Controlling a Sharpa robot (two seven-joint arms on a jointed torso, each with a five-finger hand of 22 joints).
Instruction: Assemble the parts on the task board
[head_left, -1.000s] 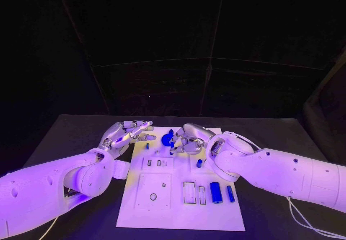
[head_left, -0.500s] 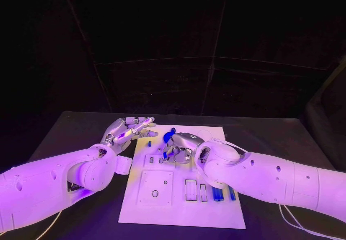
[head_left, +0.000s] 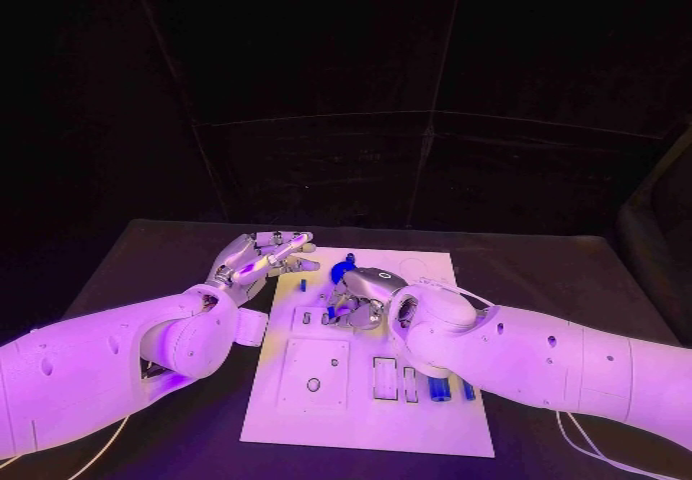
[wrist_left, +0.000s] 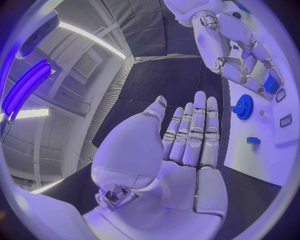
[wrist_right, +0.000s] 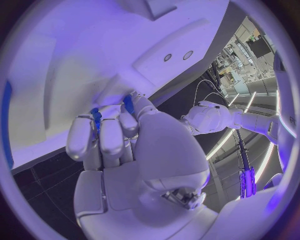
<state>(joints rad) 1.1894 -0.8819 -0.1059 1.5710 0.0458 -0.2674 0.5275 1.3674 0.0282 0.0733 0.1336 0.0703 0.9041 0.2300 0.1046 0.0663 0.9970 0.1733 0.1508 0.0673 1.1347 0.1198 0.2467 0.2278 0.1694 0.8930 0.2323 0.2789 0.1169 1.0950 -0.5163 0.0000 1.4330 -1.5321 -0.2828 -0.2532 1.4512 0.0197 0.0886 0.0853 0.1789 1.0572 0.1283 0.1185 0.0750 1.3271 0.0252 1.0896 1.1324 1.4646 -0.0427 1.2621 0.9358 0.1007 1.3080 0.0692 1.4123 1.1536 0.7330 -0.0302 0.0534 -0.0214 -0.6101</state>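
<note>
The white task board (head_left: 310, 400) lies mid-table. A blue gear (head_left: 342, 270) (wrist_left: 242, 106) stands at its far end, with a small blue peg (head_left: 302, 285) (wrist_left: 252, 141) beside it. My right hand (head_left: 361, 297) (wrist_right: 106, 135) is curled low over the board just nearer than the gear and pinches a small blue part (wrist_right: 95, 117) (wrist_left: 272, 84) in its fingers. My left hand (head_left: 261, 255) (wrist_left: 187, 140) hovers open off the board's far left corner, fingers straight and together, holding nothing. Two blue cylinders (head_left: 434, 386) lie by my right forearm, partly hidden.
Rectangular slots (head_left: 384, 378) and a recessed panel with a round hole (head_left: 313, 383) mark the near half of the board. Bare black table (head_left: 159, 260) surrounds it. My right forearm (head_left: 490, 350) crosses the board's right side.
My right hand has come a little nearer and leftward over the board, its forearm now covering more of the right side. The left hand has barely moved.
</note>
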